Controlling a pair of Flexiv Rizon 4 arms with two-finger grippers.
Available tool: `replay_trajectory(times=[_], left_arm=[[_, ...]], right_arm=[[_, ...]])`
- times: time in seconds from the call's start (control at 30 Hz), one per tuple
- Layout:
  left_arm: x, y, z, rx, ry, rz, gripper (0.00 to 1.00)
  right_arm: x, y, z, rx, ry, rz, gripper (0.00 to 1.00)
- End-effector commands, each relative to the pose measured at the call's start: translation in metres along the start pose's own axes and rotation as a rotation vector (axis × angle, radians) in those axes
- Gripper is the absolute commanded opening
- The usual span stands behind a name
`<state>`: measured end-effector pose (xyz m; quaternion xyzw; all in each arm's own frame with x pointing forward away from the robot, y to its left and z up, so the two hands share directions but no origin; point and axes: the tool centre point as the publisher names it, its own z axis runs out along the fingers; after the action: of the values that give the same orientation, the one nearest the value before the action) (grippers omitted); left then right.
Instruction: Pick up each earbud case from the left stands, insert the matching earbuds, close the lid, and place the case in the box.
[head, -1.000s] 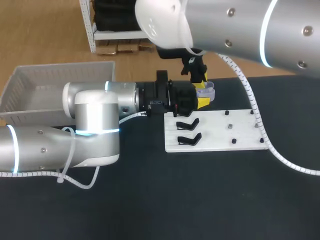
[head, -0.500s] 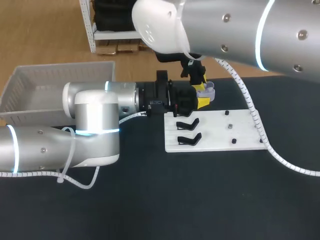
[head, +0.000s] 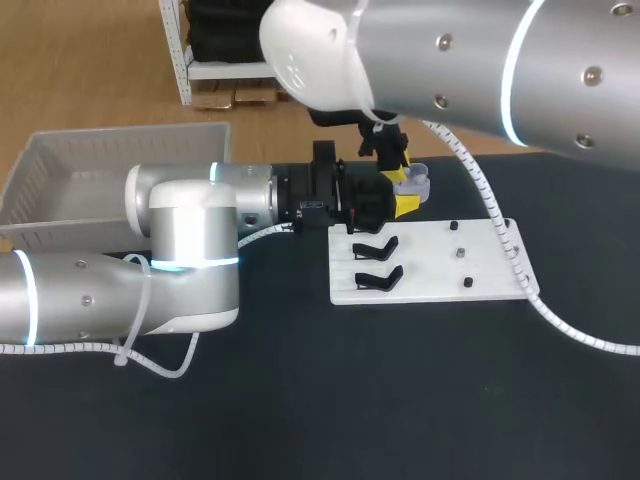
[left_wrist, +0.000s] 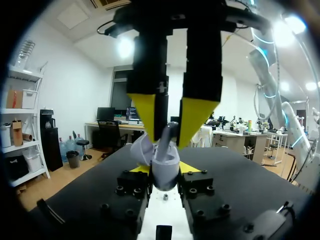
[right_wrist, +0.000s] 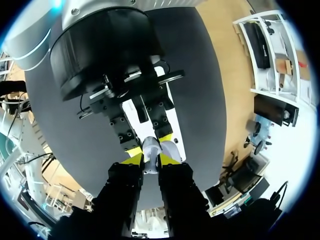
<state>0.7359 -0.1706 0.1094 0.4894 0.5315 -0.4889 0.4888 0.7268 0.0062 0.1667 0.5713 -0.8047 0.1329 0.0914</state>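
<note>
Just above centre in the head view, the left gripper (head: 406, 205) clamps the pale, open earbud case (head: 417, 184) by its sides. Directly over it the right gripper (head: 393, 158), nearly closed, pinches a grey earbud (left_wrist: 167, 134). How deep the earbud sits is hidden.

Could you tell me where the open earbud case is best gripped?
Grip the earbud case low on its body, across opposite sides, level from the left, as the left gripper does; its lid stands open, so the top should stay free.
</note>
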Motion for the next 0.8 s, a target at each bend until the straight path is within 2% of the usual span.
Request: replay_trajectory(times=[0.03,0.8], left_arm=[[0.0006,-0.0001,0.0001,-0.002,-0.003,0.002,0.00],[0.0006,-0.0001,0.0001,-0.002,-0.003,0.002,0.00]], right_arm=[[-0.0025,-0.0023,-0.0001,-0.004,0.007,-0.004,0.00],[-0.0043,-0.0012,0.0076,-0.014,0.017,-0.018,0.00]])
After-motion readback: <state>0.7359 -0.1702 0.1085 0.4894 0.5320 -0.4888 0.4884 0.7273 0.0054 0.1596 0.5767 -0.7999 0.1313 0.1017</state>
